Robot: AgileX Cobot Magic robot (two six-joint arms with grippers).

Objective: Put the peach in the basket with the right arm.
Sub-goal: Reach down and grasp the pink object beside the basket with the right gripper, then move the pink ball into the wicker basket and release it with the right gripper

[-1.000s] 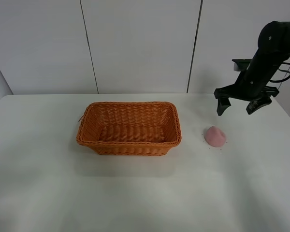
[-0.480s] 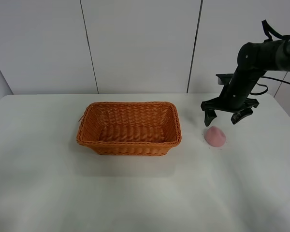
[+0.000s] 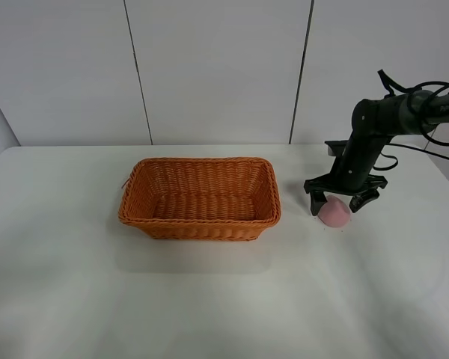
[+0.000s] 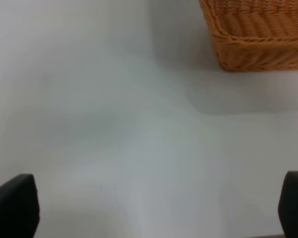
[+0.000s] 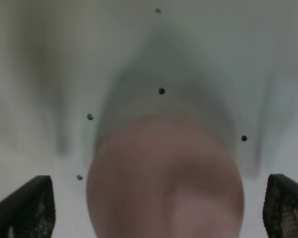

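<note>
Exterior high view: the basket (image 3: 202, 228) sits near the middle of the white table (image 3: 75, 284). The peach (image 3: 334, 214) lies on the tabletop at about 3 o'clock from it, near but clear of its braided rim. The right arm (image 3: 368, 134) comes in from the table's 2 o'clock side and bends down, so the right gripper (image 3: 336, 203) sits low over the peach. Its jaws are spread wide, with one finger on either side of the fruit. In the right wrist view, the blurred peach (image 5: 164, 178) lies between the two fingertips (image 5: 34, 208), with a strip of table showing on each side, so nothing is gripped. In the left wrist view, the left gripper (image 4: 154, 206) is also spread wide over bare table and holds nothing; one corner of the basket (image 4: 258, 34) shows ahead of it.
</note>
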